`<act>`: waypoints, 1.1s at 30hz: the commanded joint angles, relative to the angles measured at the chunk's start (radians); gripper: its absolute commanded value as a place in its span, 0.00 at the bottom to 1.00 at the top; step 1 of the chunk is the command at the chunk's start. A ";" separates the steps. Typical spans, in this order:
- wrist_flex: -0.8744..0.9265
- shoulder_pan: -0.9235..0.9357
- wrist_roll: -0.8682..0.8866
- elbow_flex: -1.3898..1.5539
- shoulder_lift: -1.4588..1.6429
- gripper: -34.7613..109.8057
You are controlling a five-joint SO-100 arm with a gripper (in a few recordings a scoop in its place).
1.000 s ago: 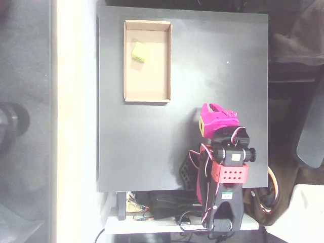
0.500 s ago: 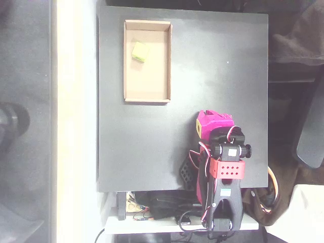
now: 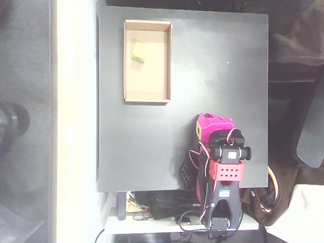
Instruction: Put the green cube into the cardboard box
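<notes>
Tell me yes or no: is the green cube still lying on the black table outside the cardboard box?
No, the green cube lies inside the cardboard box, near its upper left corner.

A wide stretch of bare black table (image 3: 212, 71) lies open between the folded magenta gripper (image 3: 212, 123) at the lower right of the overhead view and the cardboard box (image 3: 147, 98) at the upper left. The box has no lid and low walls; inside, the green cube (image 3: 139, 51) sits near its far end, leaving most of the floor free.
</notes>
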 commanded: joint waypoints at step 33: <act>0.049 0.008 0.006 0.006 0.009 0.27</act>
